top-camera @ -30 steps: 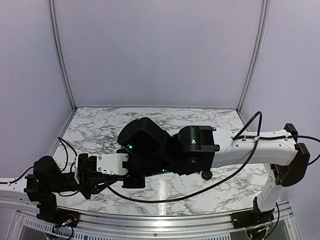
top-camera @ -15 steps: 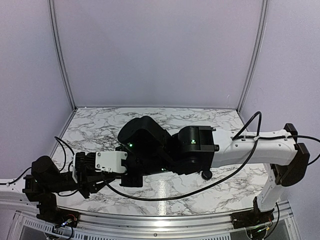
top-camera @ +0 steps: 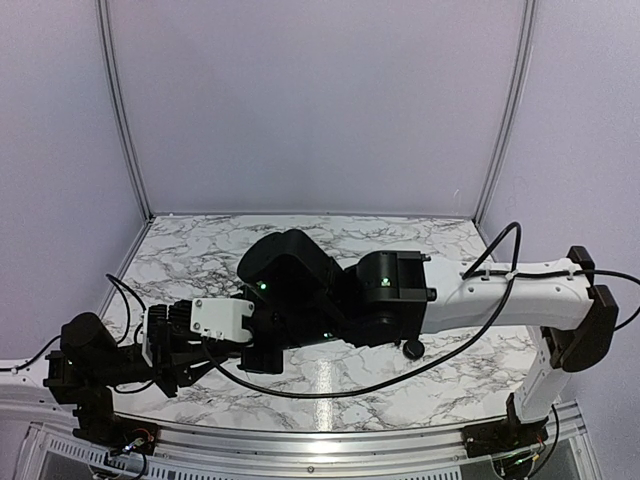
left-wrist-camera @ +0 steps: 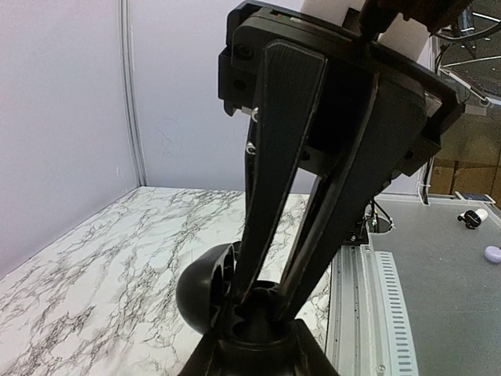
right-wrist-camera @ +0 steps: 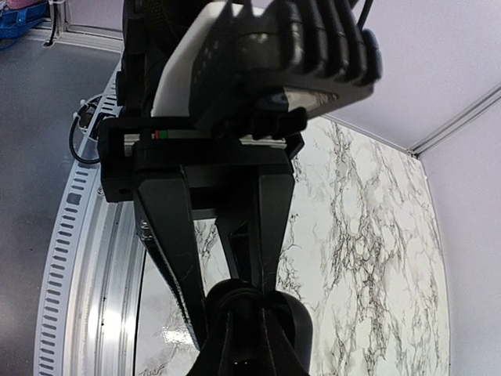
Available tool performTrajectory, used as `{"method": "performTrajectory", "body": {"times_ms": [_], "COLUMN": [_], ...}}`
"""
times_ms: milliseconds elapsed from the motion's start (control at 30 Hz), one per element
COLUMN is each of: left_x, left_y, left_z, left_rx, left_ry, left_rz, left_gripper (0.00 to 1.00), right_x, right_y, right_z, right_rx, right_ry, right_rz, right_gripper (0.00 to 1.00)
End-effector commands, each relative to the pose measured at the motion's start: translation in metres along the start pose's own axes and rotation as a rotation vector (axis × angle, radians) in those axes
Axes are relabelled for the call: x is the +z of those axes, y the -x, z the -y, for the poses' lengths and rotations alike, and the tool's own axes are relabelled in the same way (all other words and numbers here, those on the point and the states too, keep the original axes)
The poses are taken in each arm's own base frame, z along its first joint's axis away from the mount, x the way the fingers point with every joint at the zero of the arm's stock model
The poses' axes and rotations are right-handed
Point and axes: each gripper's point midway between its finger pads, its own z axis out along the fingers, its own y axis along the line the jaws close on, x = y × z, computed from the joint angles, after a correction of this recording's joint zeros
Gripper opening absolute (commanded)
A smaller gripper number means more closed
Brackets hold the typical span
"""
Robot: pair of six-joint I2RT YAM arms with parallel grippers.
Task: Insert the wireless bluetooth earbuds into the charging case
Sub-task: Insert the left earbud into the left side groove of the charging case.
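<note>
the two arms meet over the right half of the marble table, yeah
No. The left arm and right arm meet over the left half of the marble table, not the right. The top external view shows the right arm reaching across to that side.

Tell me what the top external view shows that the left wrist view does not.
Only top external: part of the left arm and most of the right arm, and a small black item on the marble table beside the right arm. Only left wrist: the right gripper facing the left gripper tip to tip by a rounded black thing, and a grey bench beyond the table. Both: the marble table and lilac wall.
</note>
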Motion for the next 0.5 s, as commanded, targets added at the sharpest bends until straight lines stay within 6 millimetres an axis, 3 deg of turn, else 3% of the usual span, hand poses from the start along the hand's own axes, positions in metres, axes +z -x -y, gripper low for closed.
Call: {"method": "performTrajectory", "body": {"times_ms": [0,233,367,467], "left_x": [-0.001,0.003,0.004,0.004], "left_y": [0.026,0.022,0.023,0.023], "left_z": [-0.001,-0.002,-0.002,-0.002], "left_rx": [0.013,0.019,0.022,0.022], "left_ry": [0.01,0.009,0.009,0.008], "left_rz": [0.096,0.075,0.072,0.073], "left_gripper": [0.0,0.0,0.0,0.0], "right_x": [-0.013,-0.042,-0.056,-0.073], "right_y": [0.013,0.042,0.048,0.05], "right_z": [0.002,0.0,-0.004,0.004], "right_rx": [0.009,0.009,0.021,0.068], "right_ry": [0.004,0.055,0.092,0.109], "right_rz": [0.041,0.153,0.197,0.255], "right_gripper": [0.15,0.17,0.17,0.19]}}
